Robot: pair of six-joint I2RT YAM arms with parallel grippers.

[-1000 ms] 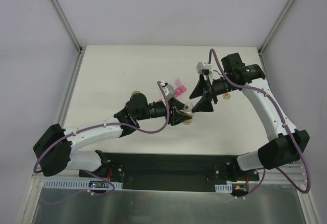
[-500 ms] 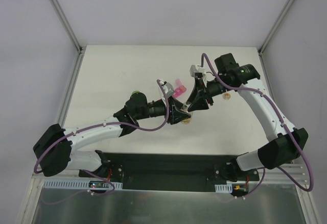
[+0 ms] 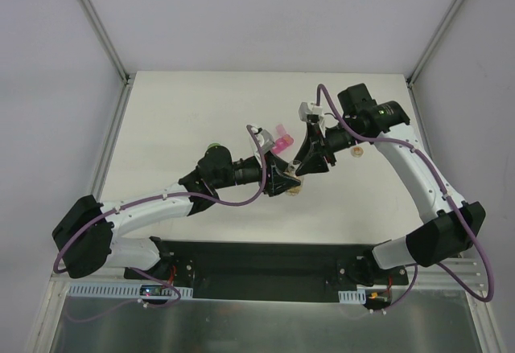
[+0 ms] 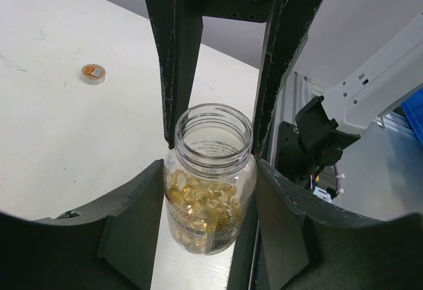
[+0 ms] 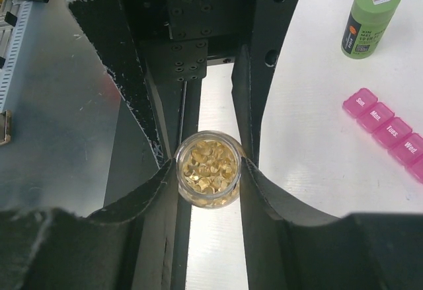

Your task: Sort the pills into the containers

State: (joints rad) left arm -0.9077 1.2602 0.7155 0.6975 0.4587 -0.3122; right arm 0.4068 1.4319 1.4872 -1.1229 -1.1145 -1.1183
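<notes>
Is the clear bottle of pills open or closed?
Open. The clear bottle has no cap on its threaded mouth, and the right wrist view looks straight down onto the pills inside.

pink organizer [image 5: 385,124]: cut by right edge | green bottle [image 3: 213,146]: mostly under left arm [image 3: 161,204]

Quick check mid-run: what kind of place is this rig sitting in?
Most likely a lab test cell, not a pharmacy or home: a white table boxed in by aluminium frame posts and plain grey wall panels, with cable trunking along the near edge.
</notes>
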